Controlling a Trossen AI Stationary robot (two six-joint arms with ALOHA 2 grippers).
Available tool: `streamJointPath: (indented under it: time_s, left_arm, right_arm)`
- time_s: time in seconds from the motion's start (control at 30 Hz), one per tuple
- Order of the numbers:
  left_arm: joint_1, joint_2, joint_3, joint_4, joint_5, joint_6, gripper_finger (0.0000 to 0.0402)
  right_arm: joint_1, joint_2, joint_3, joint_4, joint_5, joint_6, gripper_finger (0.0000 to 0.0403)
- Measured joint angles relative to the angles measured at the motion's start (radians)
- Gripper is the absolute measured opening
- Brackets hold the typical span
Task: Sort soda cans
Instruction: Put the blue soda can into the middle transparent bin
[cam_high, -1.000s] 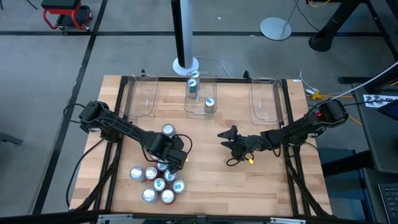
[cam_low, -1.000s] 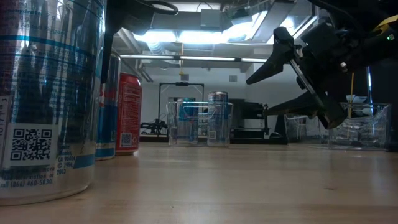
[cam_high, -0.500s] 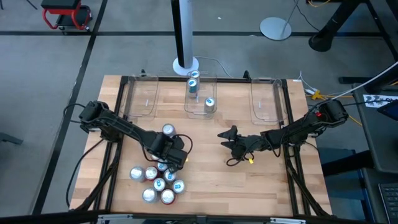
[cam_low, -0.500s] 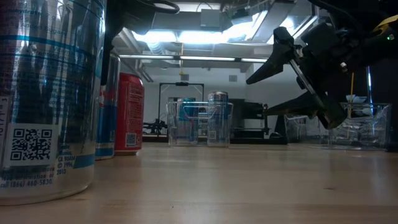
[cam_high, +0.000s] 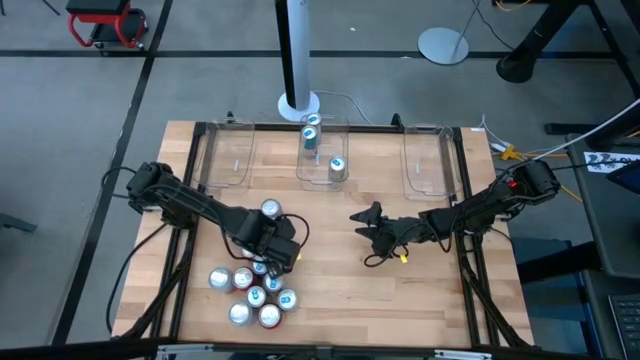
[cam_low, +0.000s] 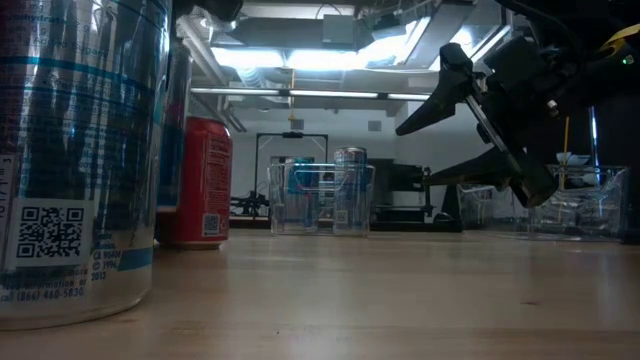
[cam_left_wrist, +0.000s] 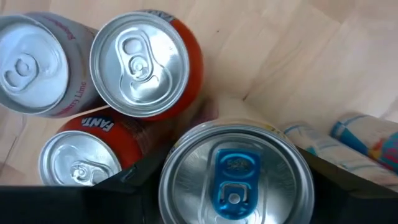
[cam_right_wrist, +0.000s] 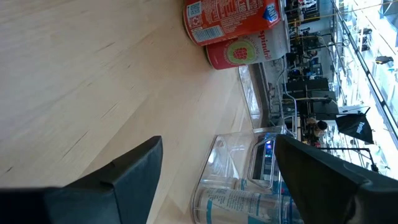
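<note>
left gripper (cam_high: 265, 258) clamps a blue-tabbed soda can (cam_left_wrist: 235, 177) at the cluster's 12 o'clock edge; right gripper (cam_high: 362, 222) hangs open mid-table.

So on the desk (cam_high: 420, 300) there's a cluster of soda cans (cam_high: 255, 292) bunched up at the near left, with the left gripper (cam_high: 268, 262) right at the far edge of that bunch, down around one can (cam_left_wrist: 235, 180). Three bins sit in a row along the far edge, and the middle bin (cam_high: 323, 155) has three cans (cam_high: 337, 168) in it, two toward the back and one nearer the front right. The right gripper (cam_high: 364, 224) hangs over the middle of the desk, right of the cluster and well apart from it.
</note>
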Motion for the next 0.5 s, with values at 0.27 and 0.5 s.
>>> streamJointPath:
  time_s: [0.27,0.5]
  left_arm:
    - [-0.008,0.000,0.099,-0.045,0.000,0.009,0.0233]
    - [-0.009,0.000,0.202,-0.085,-0.025,0.069,0.0232]
  right_arm:
    - [0.000,0.000,0.000,0.000,0.000,0.000,0.0310]
    - [0.000,0.000,0.000,-0.001,0.000,0.000,0.0310]
